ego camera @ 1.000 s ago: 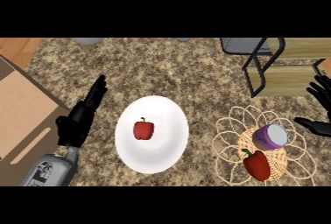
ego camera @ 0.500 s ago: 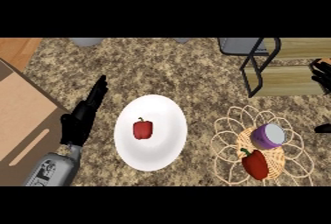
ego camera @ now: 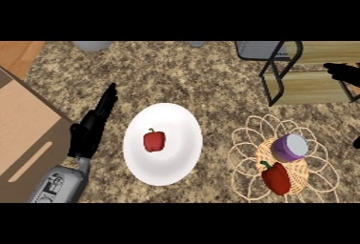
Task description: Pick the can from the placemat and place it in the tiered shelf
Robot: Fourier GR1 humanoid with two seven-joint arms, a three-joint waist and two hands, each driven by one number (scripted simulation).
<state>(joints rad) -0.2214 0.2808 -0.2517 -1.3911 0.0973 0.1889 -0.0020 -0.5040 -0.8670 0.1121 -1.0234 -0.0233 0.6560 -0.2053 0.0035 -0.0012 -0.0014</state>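
Observation:
A purple can (ego camera: pixel 290 147) with a pale lid stands on a round wicker placemat (ego camera: pixel 246 143) at the right. It sits just above a red pepper (ego camera: pixel 276 177) lying on the same mat. The tiered shelf (ego camera: pixel 309 88), dark-framed with wooden boards, stands at the upper right. My right hand (ego camera: pixel 342 72) shows only at the right edge, dark fingers over the shelf and a tip lower down, spread apart and holding nothing, clear of the can. My left hand (ego camera: pixel 90 127) rests open on the counter at the left, fingers straight.
A white plate (ego camera: pixel 175 162) with a small red pepper (ego camera: pixel 154 140) lies in the middle of the speckled counter. A wooden board (ego camera: pixel 21 128) lies at the left. Grey objects (ego camera: pixel 91 45) sit along the far edge.
My right hand has slid to the right and upward, mostly out of the view. The left hand, can and peppers have not moved.

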